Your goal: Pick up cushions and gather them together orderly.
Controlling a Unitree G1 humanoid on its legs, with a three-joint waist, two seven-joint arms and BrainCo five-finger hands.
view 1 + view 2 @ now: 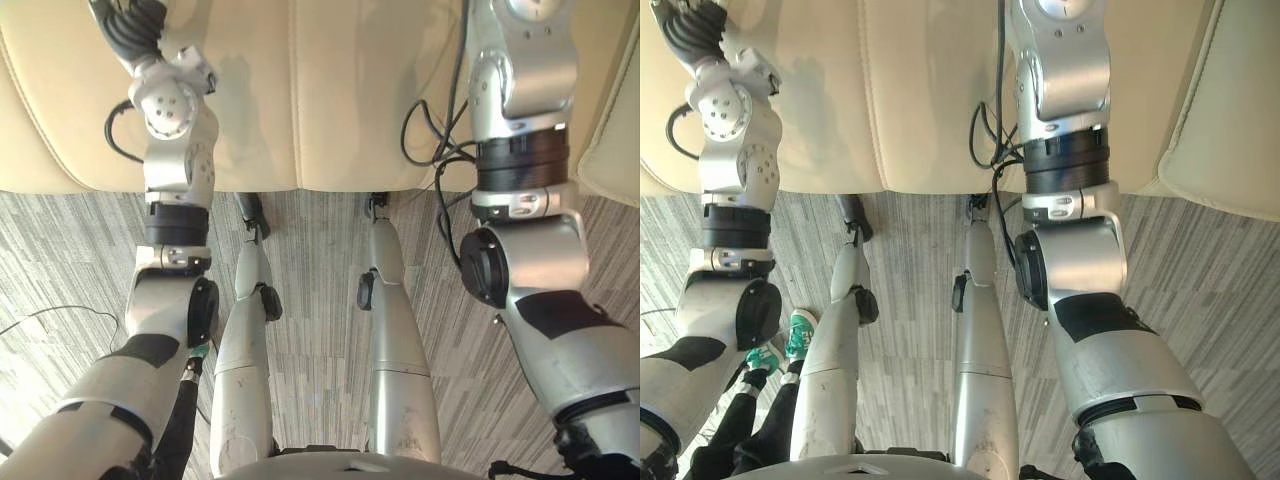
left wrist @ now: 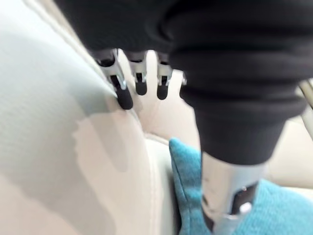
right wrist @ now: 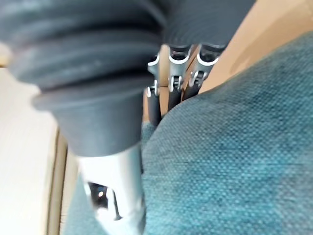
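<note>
Nearest to me, in front of the sofa (image 1: 330, 100), the floor is grey carpet (image 1: 60, 250) with a streaky, plank-like grain. A person's two green shoes stand on it before the sofa's left part, with black-clad legs above them (the rest of the person is cut off).

The sofa is smooth cream leather, its seat split by stitched seams running back from the front edge. Both arms reach over that edge and run off the top of the head views at the wrist.

Over the left part of the seat the left hand (image 2: 142, 84) is released. Its fingers are straight and hold nothing, and one dark tip is just at the leather. Past its thumb, down in a crease of the sofa, lies a wedge of teal fabric (image 2: 288, 213), soft and nubbly. I cannot tell whether it belongs to the cushion at the other hand.

Over the right part of the seat, the right hand (image 3: 172, 81) has its fingers running down behind the rounded edge of a teal cushion (image 3: 230, 161), which is coarse-woven and plump. The thumb is on the near side. The fingertips are hidden, so I cannot tell whether the hand grips the cushion.

At the sofa's right end a cream panel (image 1: 1230, 110) with a piped edge is half out of frame, and I cannot say if it is a cushion or an armrest.
</note>
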